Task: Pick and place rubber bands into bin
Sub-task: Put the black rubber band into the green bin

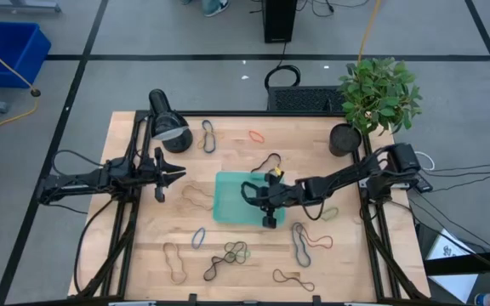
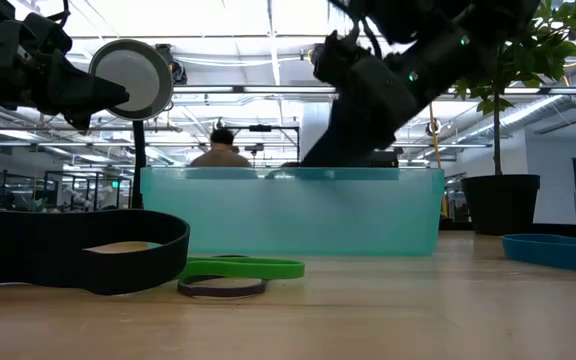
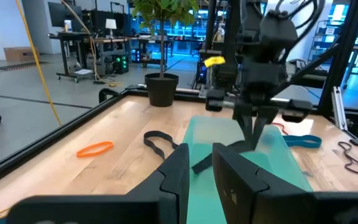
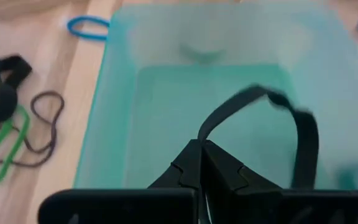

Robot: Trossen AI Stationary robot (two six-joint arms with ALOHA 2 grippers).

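Observation:
The teal bin (image 1: pixel 228 204) sits mid-table; it also shows in the low view (image 2: pixel 288 210), the left wrist view (image 3: pixel 260 168) and the right wrist view (image 4: pixel 166 106). My right gripper (image 1: pixel 268 206) is over the bin's right part, shut on a black rubber band (image 4: pixel 291 118). My left gripper (image 1: pixel 177 174) waits left of the bin, slightly open and empty (image 3: pixel 201 177). Several loose rubber bands lie flat on the table around the bin: orange (image 1: pixel 256 136), black (image 1: pixel 268 161), tan (image 1: pixel 196 197), blue (image 1: pixel 198 237), and a mixed cluster (image 1: pixel 228 253). My right gripper pinches the black band between its two fingertips at one end of the loop (image 4: pixel 205 132). The fingers point down over the bin. The rest of the loop arcs out from the tips and droops slack inside the bin walls (image 3: pixel 204 163); whether it touches the floor I cannot tell.
A lamp (image 1: pixel 167 126) stands at the far left and a potted plant (image 1: pixel 344 138) at the far right. More bands (image 1: pixel 300 242) lie near the front edge (image 1: pixel 293 278) and right of the bin. A wide black band (image 2: pixel 78 250) and a green one (image 2: pixel 238 268) lie close to the low camera.

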